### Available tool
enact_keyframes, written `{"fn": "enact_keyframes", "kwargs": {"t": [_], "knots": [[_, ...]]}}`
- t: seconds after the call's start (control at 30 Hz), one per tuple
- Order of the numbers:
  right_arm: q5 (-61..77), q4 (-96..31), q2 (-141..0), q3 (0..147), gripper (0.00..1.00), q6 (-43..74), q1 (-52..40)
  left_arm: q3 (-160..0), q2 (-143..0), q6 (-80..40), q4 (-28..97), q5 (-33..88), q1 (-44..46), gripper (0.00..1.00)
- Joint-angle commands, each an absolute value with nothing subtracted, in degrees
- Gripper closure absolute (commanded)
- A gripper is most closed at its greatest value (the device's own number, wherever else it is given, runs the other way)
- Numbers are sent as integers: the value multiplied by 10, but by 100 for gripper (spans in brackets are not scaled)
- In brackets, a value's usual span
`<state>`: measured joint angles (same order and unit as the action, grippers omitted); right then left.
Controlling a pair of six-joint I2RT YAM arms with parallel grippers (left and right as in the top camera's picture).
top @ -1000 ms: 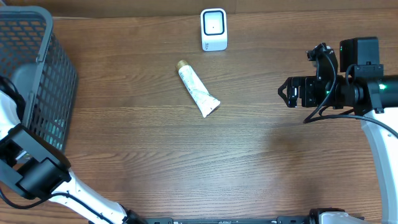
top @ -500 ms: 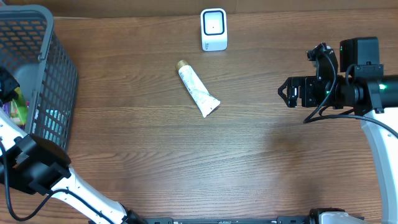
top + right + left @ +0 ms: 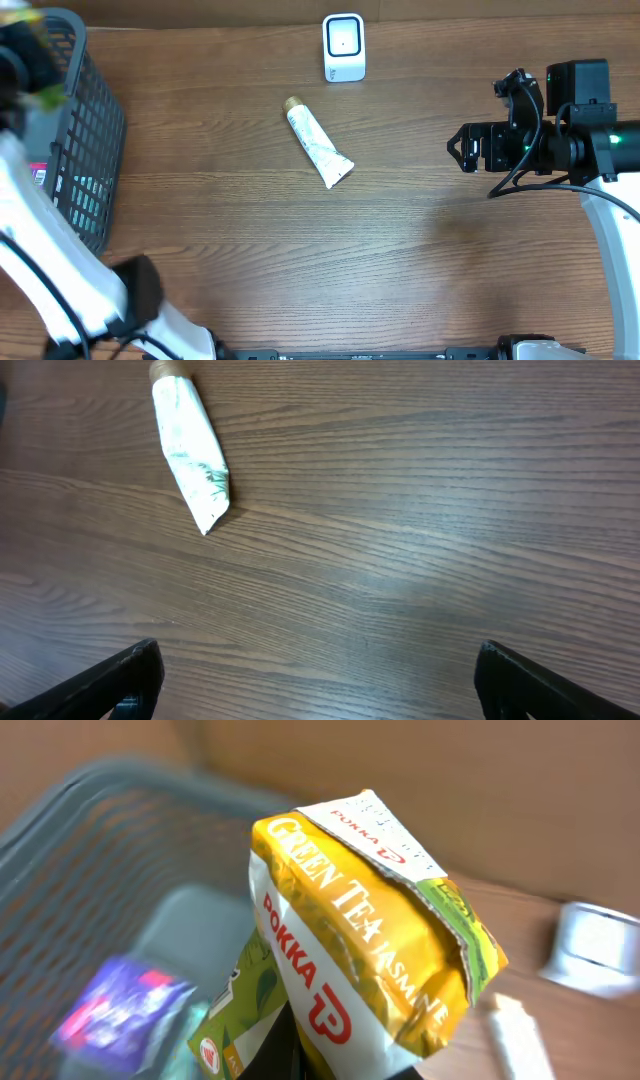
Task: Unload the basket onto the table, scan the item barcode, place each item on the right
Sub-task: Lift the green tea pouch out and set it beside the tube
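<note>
Where a second ago my left arm sat low at eight o'clock, my left gripper (image 3: 303, 1055) has now risen over the basket (image 3: 95, 130) at ten o'clock, jaws pinched tight on a yellow green tea packet (image 3: 370, 940). My right gripper (image 3: 456, 148) waits at three o'clock, jaws spread wide, empty. I judge the pick done; laying it on the table comes next.

pokka green tea pack (image 3: 370, 950) | tilted, fills centre | grey basket (image 3: 90, 850) behind, blurred
</note>
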<state>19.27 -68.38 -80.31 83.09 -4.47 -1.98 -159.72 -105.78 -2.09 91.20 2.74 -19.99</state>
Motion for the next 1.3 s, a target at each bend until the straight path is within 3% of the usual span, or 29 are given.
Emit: {"fn": "enact_keyframes", "kwargs": {"t": [0.0,0.13,0.27,0.53,0.83,0.87,0.93,0.97,1.1,1.27], "knots": [[196,-682,-804,843,0,-43,-22,-1610,-1029,-67,941,-25,-90,96],[196,-686,-804,843,0,-44,-22,-1554,-1042,-89,968,-49,16,96],[196,-685,-804,843,0,-43,-22,-1397,-1045,-228,961,-51,76,96],[196,-682,-804,843,0,-43,-22,-1009,-1046,-436,744,-40,137,96],[196,-682,-804,843,0,-43,-22,-759,-1046,-489,521,-14,154,96],[196,-682,-804,843,0,-43,-22,-752,-1046,-488,510,-14,154,89],[196,-682,-804,843,0,-43,-22,-754,-1045,-432,484,-10,154,62],[196,-682,-804,843,0,-43,-22,-765,-1043,-395,477,-1,154,57],[196,-682,-804,843,0,-43,-22,-872,-1043,-338,524,-19,151,44],[196,-682,-804,843,0,-44,-22,-1145,-1041,-286,693,-88,115,29]]}}
